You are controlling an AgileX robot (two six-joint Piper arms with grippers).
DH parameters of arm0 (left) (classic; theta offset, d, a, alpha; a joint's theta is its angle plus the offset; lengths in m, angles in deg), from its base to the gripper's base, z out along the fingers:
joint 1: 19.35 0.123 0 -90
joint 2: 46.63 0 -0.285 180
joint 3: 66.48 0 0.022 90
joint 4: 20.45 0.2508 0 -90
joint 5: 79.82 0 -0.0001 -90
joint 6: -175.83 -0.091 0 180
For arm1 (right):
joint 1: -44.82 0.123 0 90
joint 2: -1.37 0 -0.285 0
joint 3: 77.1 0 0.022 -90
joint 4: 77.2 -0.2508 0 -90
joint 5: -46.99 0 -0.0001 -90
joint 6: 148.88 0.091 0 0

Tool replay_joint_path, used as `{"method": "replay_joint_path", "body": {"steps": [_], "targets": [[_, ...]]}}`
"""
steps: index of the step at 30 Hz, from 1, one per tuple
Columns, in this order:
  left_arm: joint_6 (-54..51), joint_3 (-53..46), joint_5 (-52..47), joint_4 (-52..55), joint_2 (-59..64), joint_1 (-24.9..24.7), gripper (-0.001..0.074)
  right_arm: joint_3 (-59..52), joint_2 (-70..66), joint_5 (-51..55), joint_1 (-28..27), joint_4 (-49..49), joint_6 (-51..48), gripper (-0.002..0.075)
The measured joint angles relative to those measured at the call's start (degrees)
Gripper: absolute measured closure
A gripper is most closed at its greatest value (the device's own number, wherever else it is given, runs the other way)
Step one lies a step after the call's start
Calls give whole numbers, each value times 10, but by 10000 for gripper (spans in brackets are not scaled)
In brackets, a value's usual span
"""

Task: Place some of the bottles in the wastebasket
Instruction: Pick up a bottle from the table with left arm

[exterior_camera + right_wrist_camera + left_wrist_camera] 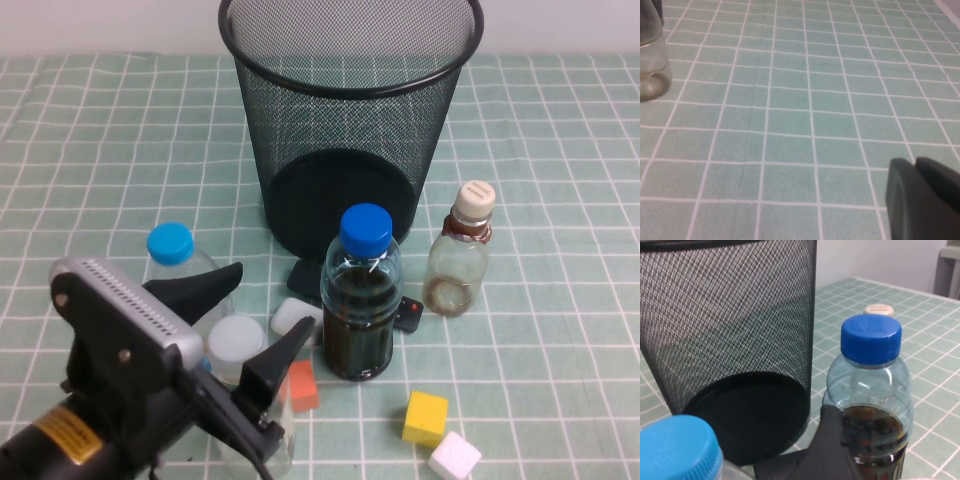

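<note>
Staged tabletop test bench, probably a lab.

A green checked tablecloth [560, 130] is spread under a plain pale wall [875, 260]; a black wire-mesh wastebasket [350, 120], bottles and loose coloured foam blocks [425, 417] are laid out as props within reach of the robot arm.

1. I see a table covered with a pale green cloth with a white grid [560, 150].
2. A tall black wire-mesh wastebasket [350, 120] stands at the far centre.
3. In front of it stand a blue-capped bottle of dark liquid [361, 295], a cream-capped clear bottle with brownish residue [460, 255], a light-blue-capped bottle [180, 262] and a white-capped bottle [237, 345].
4. Small blocks lie nearby: orange [300, 386], yellow [425, 417], white [455, 457].
</note>
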Motion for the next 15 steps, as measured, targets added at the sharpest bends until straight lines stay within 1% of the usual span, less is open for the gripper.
{"method": "replay_joint_path", "body": {"steps": [5,12,15], "targets": [[1,2,15,-5,29,0,221,0,0,0,0,0,0,734],[1,3,21,-47,46,0,223,0,0,0,0,0,0,734],[1,3,8,-56,50,0,256,0,0,0,0,0,0,734]]}}
